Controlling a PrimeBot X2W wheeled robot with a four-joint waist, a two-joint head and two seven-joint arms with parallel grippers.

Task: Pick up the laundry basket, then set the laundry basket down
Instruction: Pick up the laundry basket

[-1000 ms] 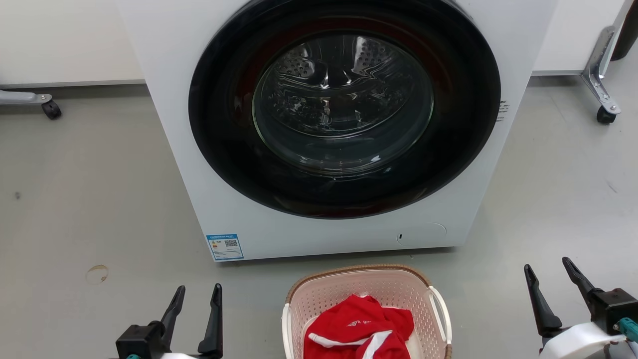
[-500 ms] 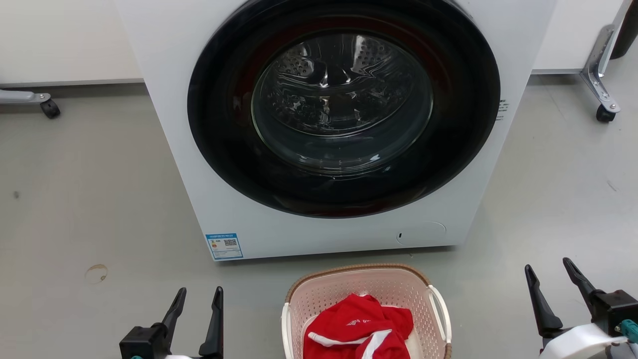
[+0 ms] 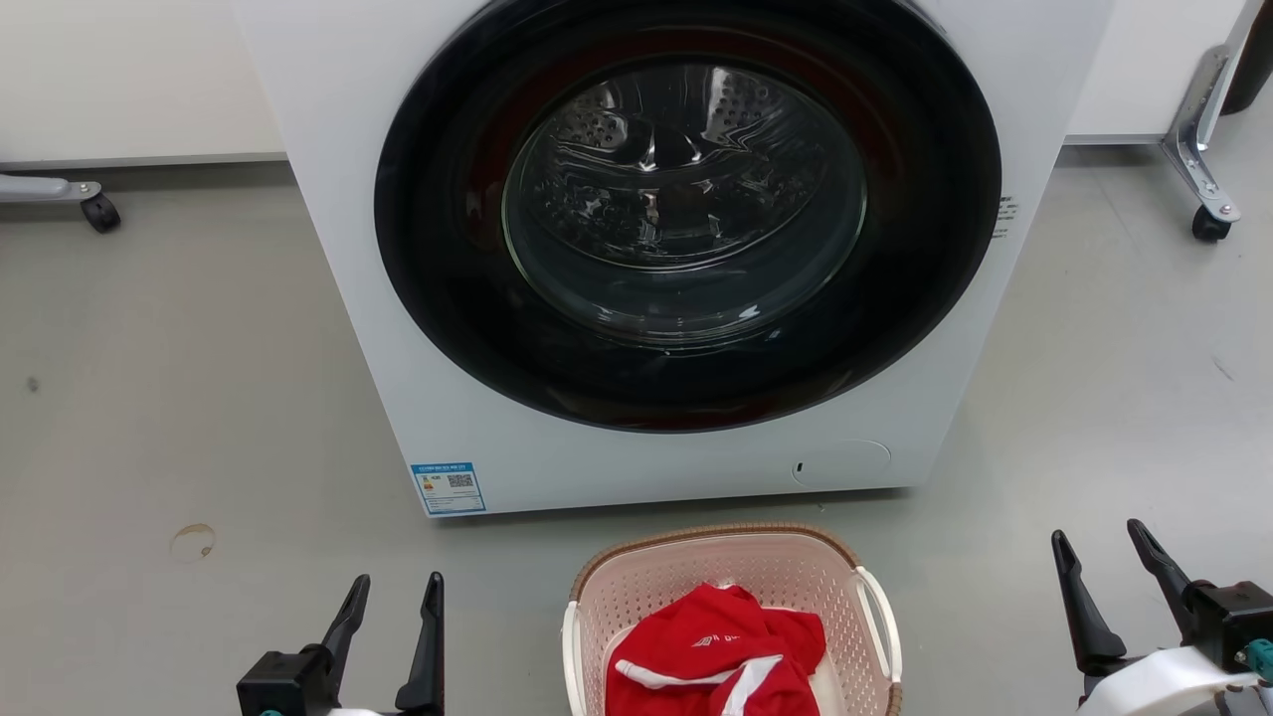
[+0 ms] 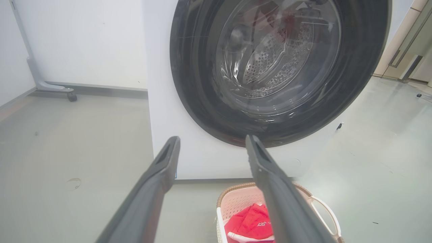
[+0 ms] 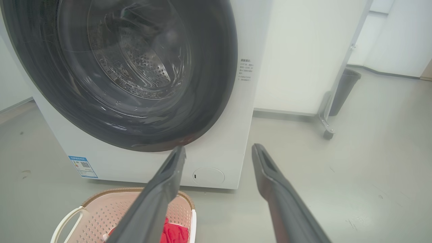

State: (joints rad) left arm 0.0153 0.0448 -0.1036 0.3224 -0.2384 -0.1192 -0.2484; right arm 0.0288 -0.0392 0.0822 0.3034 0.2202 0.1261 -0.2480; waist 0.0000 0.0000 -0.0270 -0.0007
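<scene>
The laundry basket (image 3: 646, 582) is pale pink and perforated, with a brown woven-look rim and white side handles. It stands on the grey floor at the bottom middle of the head view, just in front of the washer, holding a red garment (image 3: 716, 651). My left gripper (image 3: 396, 587) hovers open to the basket's left, apart from it. My right gripper (image 3: 1099, 535) is open off to the basket's right, also apart. The left wrist view has the basket (image 4: 236, 202) low between and right of the fingers; in the right wrist view the basket (image 5: 101, 209) sits at the lower left.
A white front-loading washer (image 3: 378, 328) with a dark round door (image 3: 686, 214) stands right behind the basket. Wheeled frame legs sit at the far left (image 3: 99, 212) and far right (image 3: 1208, 224). A dark bin (image 5: 344, 91) stands by the wall. Grey floor spreads on both sides.
The head view has shifted very slightly; both grippers stay open in nearly the same places and the basket has not moved.
</scene>
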